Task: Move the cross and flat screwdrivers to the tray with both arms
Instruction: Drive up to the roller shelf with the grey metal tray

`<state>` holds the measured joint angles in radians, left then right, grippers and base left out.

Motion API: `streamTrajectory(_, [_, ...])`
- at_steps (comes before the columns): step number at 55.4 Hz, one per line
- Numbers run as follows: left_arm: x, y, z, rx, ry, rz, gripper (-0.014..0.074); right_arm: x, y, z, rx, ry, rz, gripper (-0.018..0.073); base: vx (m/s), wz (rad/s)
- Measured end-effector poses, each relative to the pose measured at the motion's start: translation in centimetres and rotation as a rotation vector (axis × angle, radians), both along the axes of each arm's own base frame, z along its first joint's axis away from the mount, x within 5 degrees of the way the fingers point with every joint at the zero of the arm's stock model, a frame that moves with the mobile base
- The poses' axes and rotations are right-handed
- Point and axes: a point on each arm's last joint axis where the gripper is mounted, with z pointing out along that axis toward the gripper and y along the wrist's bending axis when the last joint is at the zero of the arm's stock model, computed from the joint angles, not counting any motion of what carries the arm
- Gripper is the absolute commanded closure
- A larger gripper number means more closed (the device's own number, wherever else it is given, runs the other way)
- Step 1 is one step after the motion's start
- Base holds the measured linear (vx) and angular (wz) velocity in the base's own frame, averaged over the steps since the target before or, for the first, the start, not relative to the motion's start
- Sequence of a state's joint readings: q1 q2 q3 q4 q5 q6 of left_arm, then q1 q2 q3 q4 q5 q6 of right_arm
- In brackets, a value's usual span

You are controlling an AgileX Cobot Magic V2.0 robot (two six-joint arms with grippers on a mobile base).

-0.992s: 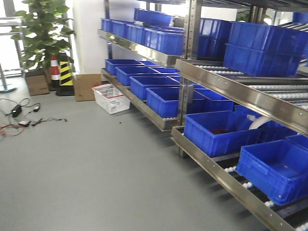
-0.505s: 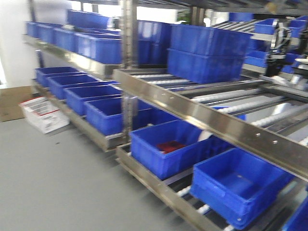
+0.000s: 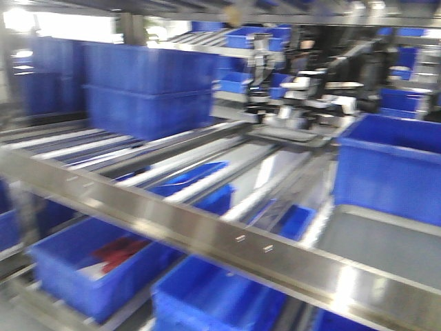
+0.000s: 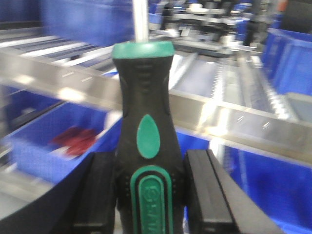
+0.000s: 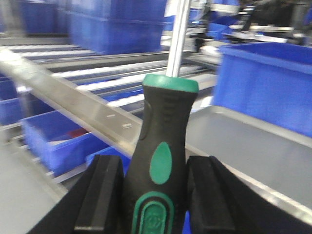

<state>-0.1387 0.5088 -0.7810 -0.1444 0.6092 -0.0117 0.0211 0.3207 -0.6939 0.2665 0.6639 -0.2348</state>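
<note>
So the left claw (image 4: pixel 153 195) is clamped on one screwdriver (image 4: pixel 146 122) by the handle, shaft sticking out forward. The right claw (image 5: pixel 155 195) grips the other screwdriver (image 5: pixel 163 126) the same way. The metal tray (image 5: pixel 253 146) sits ahead on the rack, beside a blue bin (image 5: pixel 265 83).

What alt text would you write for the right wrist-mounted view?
The right tool grips a chunky black-and-green-handled screwdriver, silver shaft pointing away. Beyond lie a shallow silver-grey metal tray, a deep blue plastic bin and blurred steel shelving.
</note>
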Motion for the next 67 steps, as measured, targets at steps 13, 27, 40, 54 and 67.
streamTrajectory(13, [0.0,0.0,0.0,0.0,0.0,0.0,0.0599,0.0,0.0,0.0,0.0,0.0,0.0,0.0567,0.33,-0.64])
streamTrajectory(27, [0.0,0.0,0.0,0.0,0.0,0.0,0.0599,0.0,0.0,0.0,0.0,0.0,0.0,0.0567,0.23,-0.61])
streamTrajectory(40, [0.0,0.0,0.0,0.0,0.0,0.0,0.0599,0.0,0.0,0.0,0.0,0.0,0.0,0.0567,0.16,-0.53])
streamTrajectory(54, [0.02,-0.01,-0.01,-0.001,0.001,0.0,0.0599,0.0,0.0,0.0,0.0,0.0,0.0,0.0567,0.1,-0.24])
streamTrajectory(67, [0.02,-0.01,-0.01,-0.001,0.001,0.0,0.0599,0.0,0.0,0.0,0.0,0.0,0.0,0.0567,0.06,0.04])
